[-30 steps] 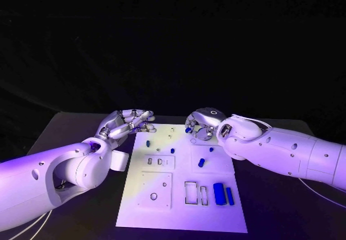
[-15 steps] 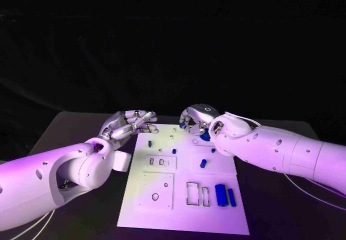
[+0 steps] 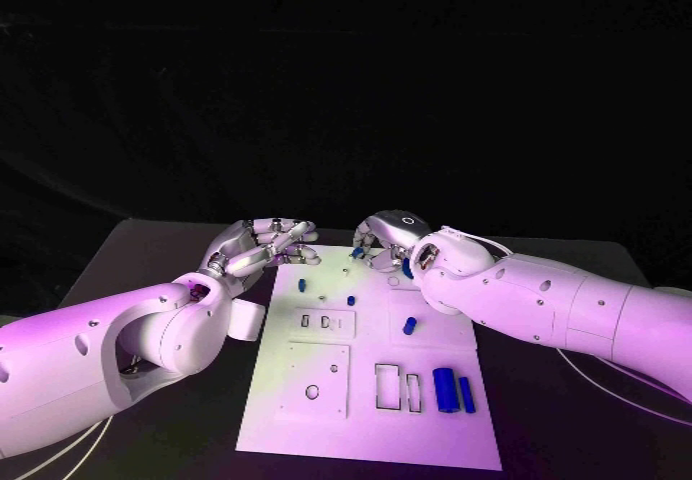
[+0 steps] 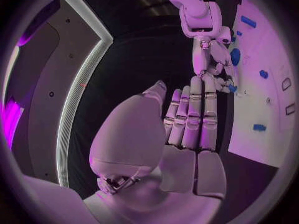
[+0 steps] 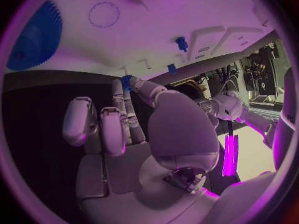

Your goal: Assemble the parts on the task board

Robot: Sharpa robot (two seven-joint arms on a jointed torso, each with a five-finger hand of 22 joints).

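Observation:
The white task board (image 3: 325, 420) lies in the middle of the table. My right hand (image 3: 381, 240) hovers over its far edge and pinches a small blue part (image 5: 127, 79) between thumb and a fingertip; the left wrist view shows that part (image 4: 231, 88) too. A blue gear (image 5: 34, 35) lies on the board beside this hand, partly hidden behind its wrist in the head view. My left hand (image 3: 268, 245) is at the board's far left corner, fingers stretched out and holding nothing. Small blue parts (image 3: 300, 284) (image 3: 352, 299) (image 3: 410, 324) lie on the board's middle.
Two long blue pieces (image 3: 443, 388) (image 3: 466, 392) lie side by side at the board's near right, next to rectangular slots (image 3: 389, 386). A round hole (image 3: 310, 393) sits in the near left panel. Dark table (image 3: 159, 300) surrounds the board.
My right hand has drifted a little toward the left hand over the board's far edge, still pinching the small blue part. The left hand has barely moved.

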